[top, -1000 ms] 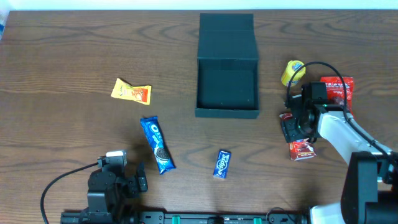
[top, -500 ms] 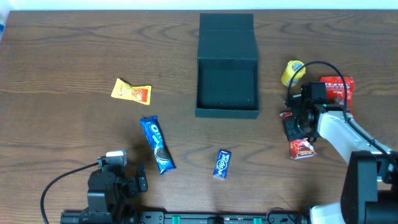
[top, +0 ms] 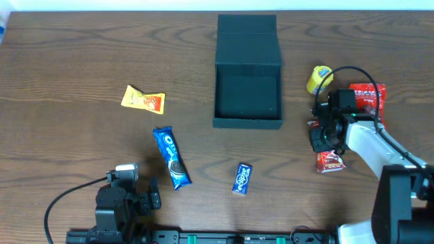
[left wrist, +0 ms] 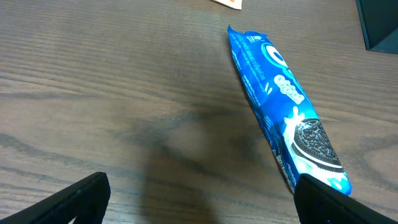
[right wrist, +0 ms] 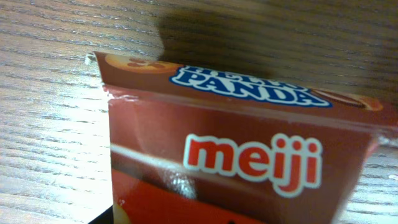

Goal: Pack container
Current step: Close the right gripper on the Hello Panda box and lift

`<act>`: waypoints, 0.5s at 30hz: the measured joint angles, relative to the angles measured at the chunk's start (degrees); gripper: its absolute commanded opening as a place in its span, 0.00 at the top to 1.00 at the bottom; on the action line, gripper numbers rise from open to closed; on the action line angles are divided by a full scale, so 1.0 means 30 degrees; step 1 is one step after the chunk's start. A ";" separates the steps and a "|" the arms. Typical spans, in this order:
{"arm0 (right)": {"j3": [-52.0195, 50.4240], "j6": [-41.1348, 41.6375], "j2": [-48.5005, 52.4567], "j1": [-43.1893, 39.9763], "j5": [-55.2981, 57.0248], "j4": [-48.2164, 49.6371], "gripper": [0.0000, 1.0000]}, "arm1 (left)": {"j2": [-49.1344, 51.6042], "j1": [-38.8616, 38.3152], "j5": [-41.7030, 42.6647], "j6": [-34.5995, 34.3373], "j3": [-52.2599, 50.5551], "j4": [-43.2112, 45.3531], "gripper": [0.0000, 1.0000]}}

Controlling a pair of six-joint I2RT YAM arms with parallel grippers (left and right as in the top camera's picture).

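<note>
Right hand (top: 319,138) sits over the red Meiji packet (right wrist: 236,162), which fills its camera; whether it grips, I cannot tell. A shallow pinch may drop it before the container (top: 248,95), beyond to its left. Left hand (left wrist: 202,199) gapes wide.

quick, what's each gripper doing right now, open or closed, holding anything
left gripper: open, holding nothing.
right gripper: down at the red snack packet; cannot tell whether it is shut on it.
</note>
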 measured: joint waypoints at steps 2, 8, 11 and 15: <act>-0.0022 0.0102 -0.0248 0.0240 -0.0015 -0.0066 0.70 | 0.0000 0.0000 0.0000 -0.0007 0.0000 0.0000 0.05; -0.0117 0.0561 -0.3803 0.0605 -0.0109 -0.0277 0.72 | 0.0000 0.0000 0.0000 0.0000 0.0000 0.0000 0.05; -0.0109 0.0976 -0.5996 0.0889 -0.0073 -0.0852 0.74 | 0.0000 0.0000 0.0007 -0.0007 0.0000 0.0000 0.05; 0.0291 0.2208 -0.8699 0.1734 -0.0138 -0.2463 0.82 | 0.0000 0.0000 0.0000 -0.0007 0.0000 0.0007 0.05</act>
